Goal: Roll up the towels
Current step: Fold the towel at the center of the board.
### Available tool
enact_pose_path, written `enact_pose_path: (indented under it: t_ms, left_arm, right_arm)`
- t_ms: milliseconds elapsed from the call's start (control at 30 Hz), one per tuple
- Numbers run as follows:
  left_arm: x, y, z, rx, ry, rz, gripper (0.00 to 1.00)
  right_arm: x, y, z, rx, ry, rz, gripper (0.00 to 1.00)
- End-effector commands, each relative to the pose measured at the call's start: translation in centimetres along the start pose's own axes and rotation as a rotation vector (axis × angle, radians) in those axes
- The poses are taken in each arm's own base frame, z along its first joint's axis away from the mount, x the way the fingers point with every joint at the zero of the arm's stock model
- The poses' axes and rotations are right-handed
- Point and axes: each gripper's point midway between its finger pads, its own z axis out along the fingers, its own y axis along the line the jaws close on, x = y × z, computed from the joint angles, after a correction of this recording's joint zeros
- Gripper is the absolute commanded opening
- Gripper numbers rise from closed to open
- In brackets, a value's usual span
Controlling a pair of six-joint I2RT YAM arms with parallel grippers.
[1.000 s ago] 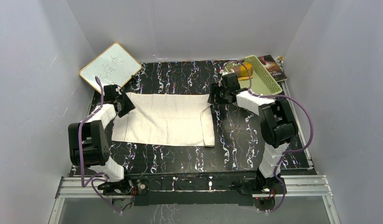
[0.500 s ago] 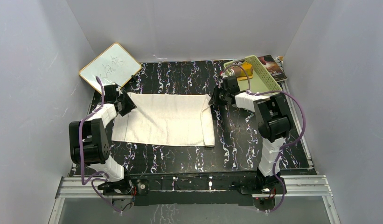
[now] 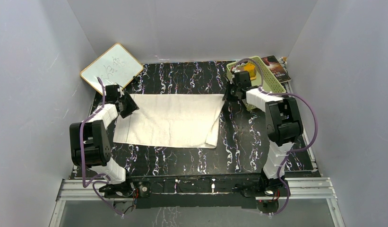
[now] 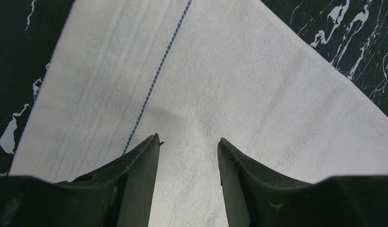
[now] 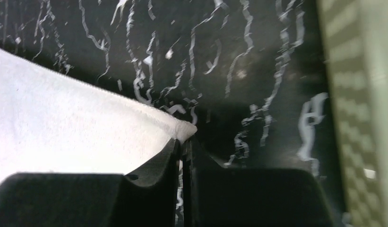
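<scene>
Two claws attend one long edge of the cream-white towel (image 3: 168,120). The right gripper (image 5: 182,140) is clenched on the corner just beside the green basket (image 3: 272,81), and the left gripper (image 4: 188,142) hangs with jaws parted near the other end of that edge, pinching nothing. Probably they mean to hold that edge taut and square for rolling; something orange-yellow (image 3: 250,70), perhaps the other towel, sits inside the basket.

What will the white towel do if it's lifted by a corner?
Probably flop and dangle: the white towel lies limp, its right edge folded over. It looks thin, so the right gripper pinching one corner may lift it. Its fuzzy weave likely won't slip.
</scene>
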Motion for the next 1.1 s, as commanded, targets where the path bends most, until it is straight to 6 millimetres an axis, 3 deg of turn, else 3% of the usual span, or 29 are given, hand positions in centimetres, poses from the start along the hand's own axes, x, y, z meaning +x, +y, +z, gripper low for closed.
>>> enact_pose_path:
  t_ms: [0,200,433,800,1067]
  left_arm:
    - [-2.6,-1.1,-1.2,0.0,-0.018,0.051,0.49]
    - [-6.1,-0.9,-0.3,-0.084,0.038,0.16,0.54]
    - [-9.7,-1.5,3.4,-0.092,0.037,0.265,0.53]
    - [-11.7,-0.1,6.9,-0.164,0.009,0.369,0.49]
    - [-11.9,0.5,8.9,-0.172,-0.003,0.399,0.5]
  right_arm:
    - [-4.1,-2.0,-1.4,0.096,-0.049,-0.117,0.04]
    - [-4.9,-2.8,-0.4,0.108,-0.038,-0.161,0.03]
    - [-4.9,-2.3,1.2,0.058,0.022,-0.195,0.04]
    - [-4.0,-1.7,1.6,0.002,0.045,-0.203,0.06]
    - [-4.0,-1.4,1.5,-0.012,0.05,-0.204,0.06]
